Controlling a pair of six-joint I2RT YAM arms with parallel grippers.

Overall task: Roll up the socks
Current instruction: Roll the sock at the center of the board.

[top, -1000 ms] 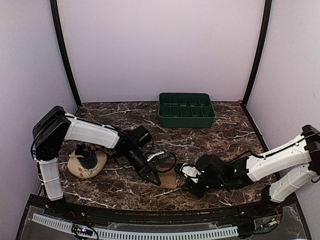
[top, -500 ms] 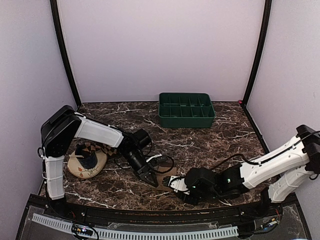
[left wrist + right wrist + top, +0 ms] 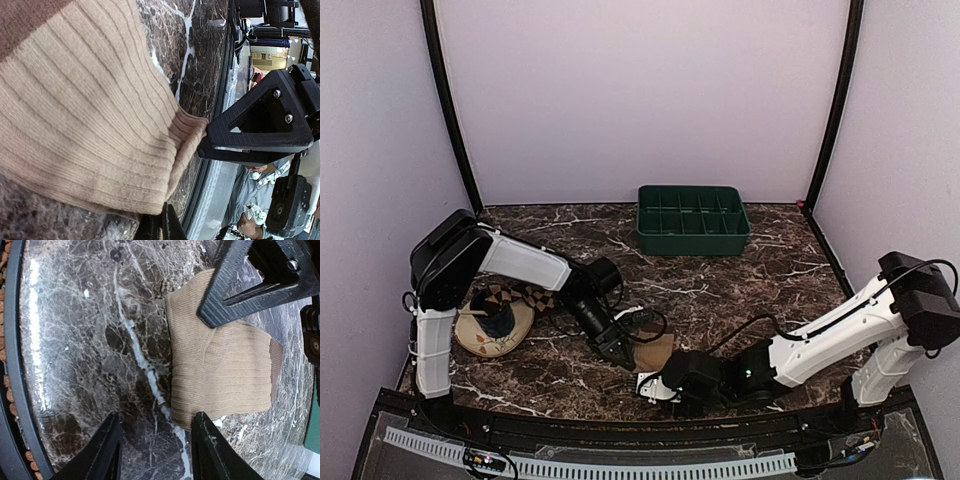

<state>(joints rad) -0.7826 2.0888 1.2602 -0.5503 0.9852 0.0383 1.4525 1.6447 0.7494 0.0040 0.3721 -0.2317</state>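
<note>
A plain tan sock lies flat on the marble near the front edge. My left gripper is shut, its tips down against the sock's edge; fabric is pinched between them. In the right wrist view a left finger lies across the sock's top. My right gripper is open just in front of the sock, one finger at the sock's near corner and the other finger over bare marble. Diamond-check socks sit in the dish at left.
A round cream dish holds a dark blue cylinder beside the left arm's base. A green divided tray stands at the back centre. The table's front rail runs right in front of the right gripper.
The right arm has slid left along the front edge up to the tan sock, and its jaws have spread wider. The left gripper stays shut at the sock.
</note>
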